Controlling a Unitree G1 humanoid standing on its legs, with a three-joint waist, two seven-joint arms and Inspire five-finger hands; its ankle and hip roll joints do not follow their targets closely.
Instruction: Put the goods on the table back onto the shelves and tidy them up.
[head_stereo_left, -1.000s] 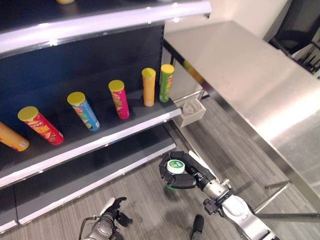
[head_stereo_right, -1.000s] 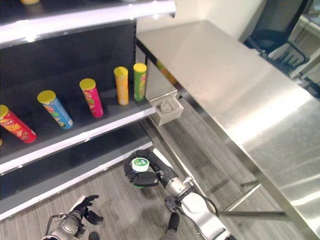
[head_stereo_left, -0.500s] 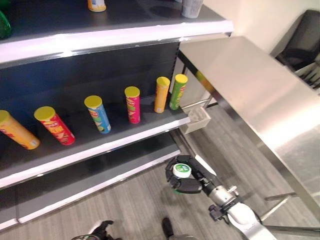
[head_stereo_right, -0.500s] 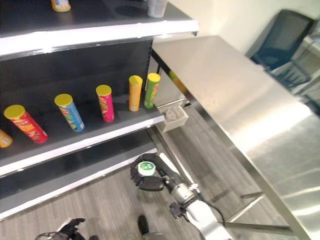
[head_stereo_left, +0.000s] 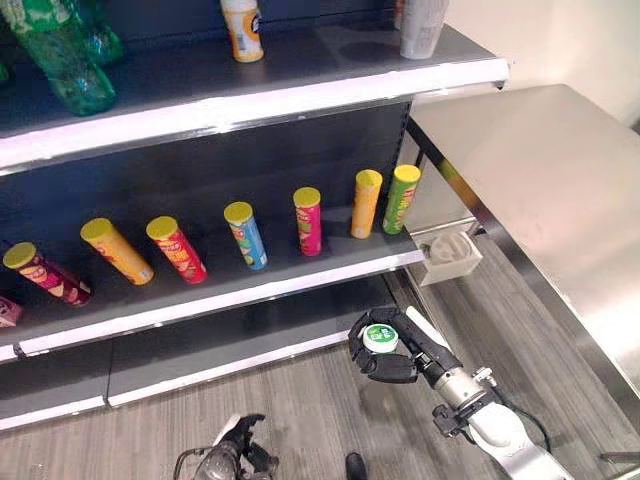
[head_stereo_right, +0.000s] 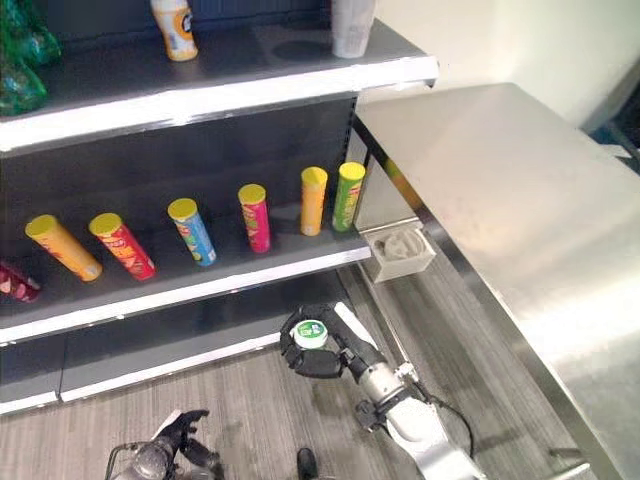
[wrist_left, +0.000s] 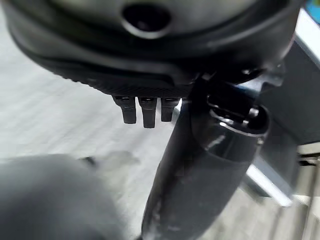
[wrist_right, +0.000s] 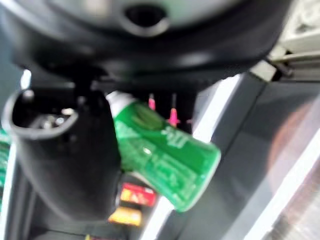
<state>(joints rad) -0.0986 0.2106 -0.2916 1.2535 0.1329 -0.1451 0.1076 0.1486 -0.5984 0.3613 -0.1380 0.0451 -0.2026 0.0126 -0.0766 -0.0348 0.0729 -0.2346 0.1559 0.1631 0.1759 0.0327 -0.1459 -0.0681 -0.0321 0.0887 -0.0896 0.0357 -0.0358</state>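
We've got the right robot hand low in the middle of the left eye frame, fingers and thumb wrapped round a green tube can with its white-and-green lid facing up at us. In the right wrist view the same green can sits tight against the thumb, so the grip looks firm. The can hangs over the grey wood-look floor, just in front of the lowest shelf board, and not yet at shelf height.

Up and to the left we see the middle shelf with its row of tube cans: yellow-lidded ones in red, blue and pink, then an orange can and a green can at the right end, touching or nearly so. Our judgement is that the row is where this one belongs. To do it well we'd raise the can clear of the white shelf lip before moving inward, keep it upright with the lid on top, and aim for a gap between cans rather than the crowded right end, since a nudge could topple those tall tubes. Let go only once the base rests flat.

The left robot hand sits at the bottom edge, fingers loosely straight, holding nothing. The steel desk fills the right side; a small grey tray hangs by the shelf's corner.
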